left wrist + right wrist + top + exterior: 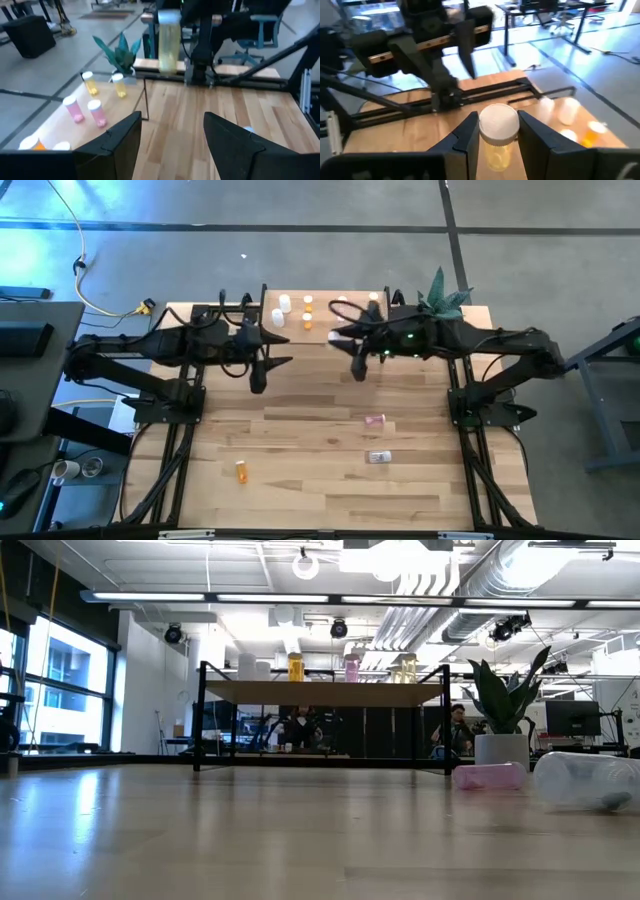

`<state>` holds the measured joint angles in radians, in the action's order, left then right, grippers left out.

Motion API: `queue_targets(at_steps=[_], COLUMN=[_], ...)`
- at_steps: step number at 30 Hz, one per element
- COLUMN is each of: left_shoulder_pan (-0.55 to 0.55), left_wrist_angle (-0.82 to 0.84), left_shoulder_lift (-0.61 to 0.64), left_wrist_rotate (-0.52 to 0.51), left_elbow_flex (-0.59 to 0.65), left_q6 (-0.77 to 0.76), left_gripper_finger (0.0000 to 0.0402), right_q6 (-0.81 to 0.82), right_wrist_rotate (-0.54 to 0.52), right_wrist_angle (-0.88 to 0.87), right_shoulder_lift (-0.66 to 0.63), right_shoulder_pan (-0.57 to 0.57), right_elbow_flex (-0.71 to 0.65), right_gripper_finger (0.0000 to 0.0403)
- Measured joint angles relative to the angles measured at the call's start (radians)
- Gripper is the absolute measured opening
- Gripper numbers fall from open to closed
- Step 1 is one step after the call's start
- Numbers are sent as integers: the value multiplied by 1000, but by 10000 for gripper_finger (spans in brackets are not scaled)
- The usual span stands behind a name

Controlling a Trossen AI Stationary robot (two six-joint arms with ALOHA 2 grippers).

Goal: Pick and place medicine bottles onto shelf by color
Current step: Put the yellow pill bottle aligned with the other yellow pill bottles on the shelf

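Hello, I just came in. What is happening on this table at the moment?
Two dark robot arms are sorting tiny white-capped medicine bottles by colour onto a low wooden shelf with black legs at the far edge of the table. The right gripper is shut on a yellow bottle and holds it up near the shelf. The left gripper is open and holds nothing, beside the shelf. An orange bottle, a pink bottle and a clear bottle lie on the table.

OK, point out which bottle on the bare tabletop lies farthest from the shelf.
The orange bottle, alone toward the table's left front. The pink bottle and the clear bottle lie to the right, nearer the shelf.
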<state>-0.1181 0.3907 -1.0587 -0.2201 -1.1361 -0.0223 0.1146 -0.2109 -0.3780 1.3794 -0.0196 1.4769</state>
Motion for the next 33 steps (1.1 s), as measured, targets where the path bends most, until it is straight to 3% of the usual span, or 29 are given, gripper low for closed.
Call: queue_targets(at_steps=[13,17,21,24,33], left_shoulder_pan=[0,0,0,0,0], left_wrist_angle=[2,1,1,1,-1], left_shoulder_lift=[33,33,33,33,33], left_wrist_rotate=[-28,-70,-88,-90,-168], left_elbow_flex=[1,1,1,1,1], left_q6=[52,60,52,53,53], left_gripper_finger=[205,205,204,205,204], right_q6=[-97,-127,-149,-133,-66], right_wrist_rotate=[-243,-267,-278,-261,-78], right_wrist_angle=[-172,-224,-224,-159,136], right_shoulder_lift=[-204,-277,-365,-437,-551], right_shoulder_pan=[-10,-45,-106,-162,-264], right_elbow_flex=[0,-6,-100,-223,-568], right_gripper_finger=[94,94,94,94,94])
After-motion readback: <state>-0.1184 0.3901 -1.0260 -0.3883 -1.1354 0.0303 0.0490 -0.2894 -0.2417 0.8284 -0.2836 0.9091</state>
